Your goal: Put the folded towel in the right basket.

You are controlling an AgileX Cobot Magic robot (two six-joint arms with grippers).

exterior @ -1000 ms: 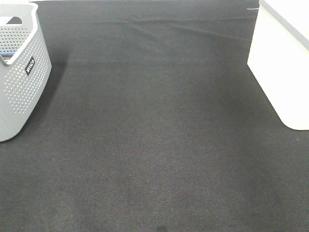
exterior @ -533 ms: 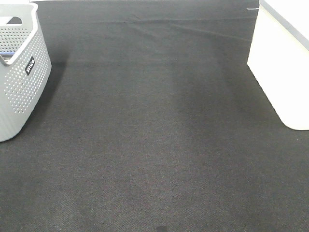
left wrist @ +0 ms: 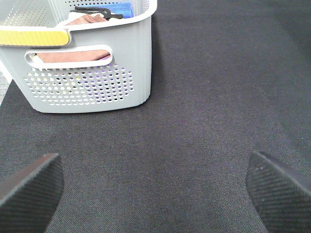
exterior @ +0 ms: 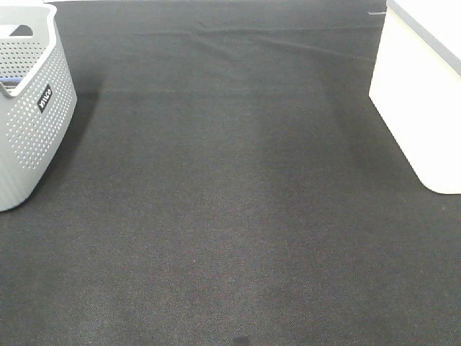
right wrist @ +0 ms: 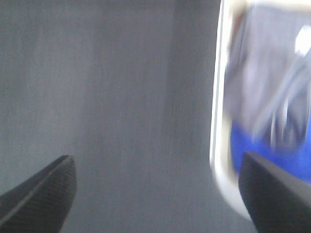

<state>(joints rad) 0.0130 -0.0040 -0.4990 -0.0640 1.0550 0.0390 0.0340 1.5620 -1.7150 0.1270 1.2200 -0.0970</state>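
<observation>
Right wrist | right gripper (right wrist: pixel 155 194) spread, empty | white basket (right wrist: pixel 221 160) just beside

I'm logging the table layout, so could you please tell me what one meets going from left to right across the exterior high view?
Grey perforated basket → bare black table cloth → white basket.

I count two baskets on my worktop (exterior: pixel 230 216): one grey perforated basket (exterior: pixel 32 122) and one white basket (exterior: pixel 421 94). One black clothes hanger (left wrist: pixel 95 11) lies in the grey one.
</observation>
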